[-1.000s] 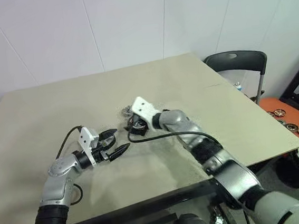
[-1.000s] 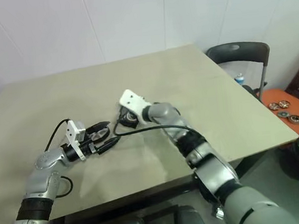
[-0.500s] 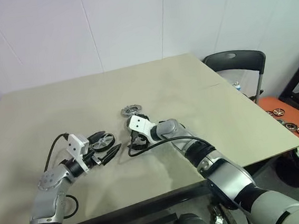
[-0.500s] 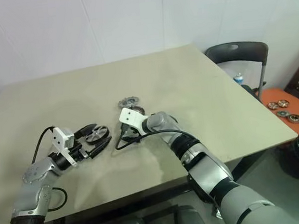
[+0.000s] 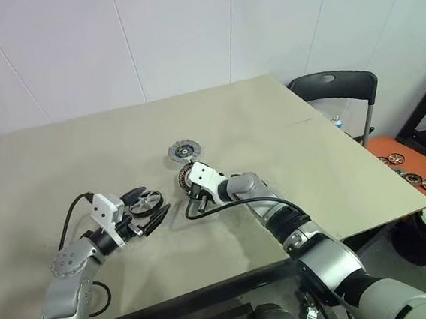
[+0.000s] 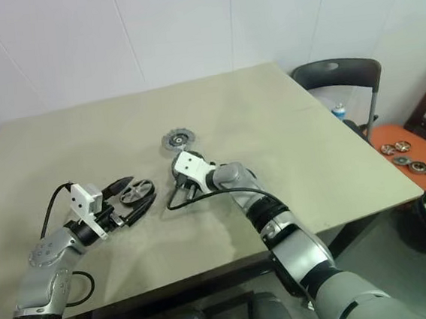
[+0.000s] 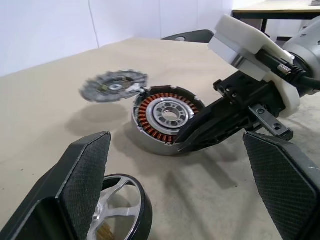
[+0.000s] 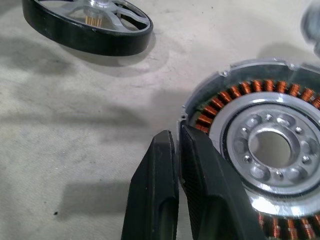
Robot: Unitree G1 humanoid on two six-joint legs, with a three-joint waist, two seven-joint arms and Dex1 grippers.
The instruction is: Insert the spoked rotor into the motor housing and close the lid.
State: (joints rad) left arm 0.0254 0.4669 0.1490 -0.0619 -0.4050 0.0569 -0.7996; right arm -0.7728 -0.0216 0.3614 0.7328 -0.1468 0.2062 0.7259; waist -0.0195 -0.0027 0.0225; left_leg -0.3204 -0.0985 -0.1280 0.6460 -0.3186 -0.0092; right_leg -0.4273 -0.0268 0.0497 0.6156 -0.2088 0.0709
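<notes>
The spoked rotor (image 5: 143, 204) lies flat on the table, a black ring with silvery spokes. My left gripper (image 5: 150, 208) is open, with one finger on each side of the rotor and neither touching it. Just to the right sits the motor housing (image 7: 167, 117), its copper windings facing up. My right gripper (image 8: 175, 137) is shut on the housing's near rim, one finger over the windings and one outside the wall. The lid (image 5: 182, 150), a silver-grey notched disc, sits raised off the table just behind the housing.
The tan table (image 5: 285, 122) has open room all around the parts. A black chair (image 5: 334, 87) stands past its right rear corner. An orange surface (image 5: 414, 166) with several more motor parts lies low at the far right.
My right gripper's fingers have closed at the housing's rim. The rotor now shows between the left gripper's open fingers.
</notes>
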